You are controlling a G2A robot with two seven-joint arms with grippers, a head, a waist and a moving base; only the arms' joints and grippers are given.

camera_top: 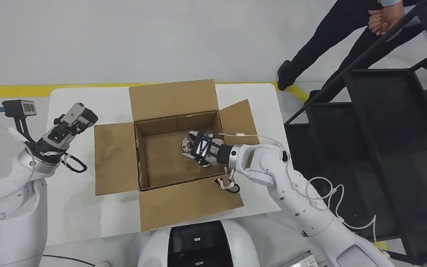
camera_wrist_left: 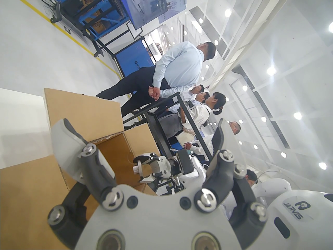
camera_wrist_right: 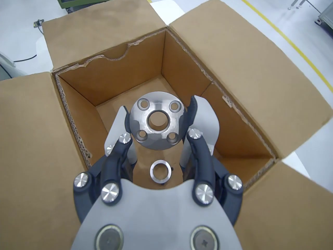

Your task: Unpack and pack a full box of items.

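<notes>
Evidently mid-transfer, the right gripper [camera_wrist_right: 158, 106] pinches the metal flange [camera_wrist_right: 156, 124] by its rim inside the open box [camera_wrist_right: 130, 61]. The left gripper [camera_wrist_left: 141, 127], fingers spread, hangs beside the box, likely keeping clear.

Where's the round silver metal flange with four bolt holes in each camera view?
Top view: round silver metal flange inside the open brown cardboard box, right half, in the right gripper's jaws.
Right wrist view: centre, between the jaws.
Left wrist view: edge-on between the right gripper's fingers.
Shared landmark: the box.
</notes>
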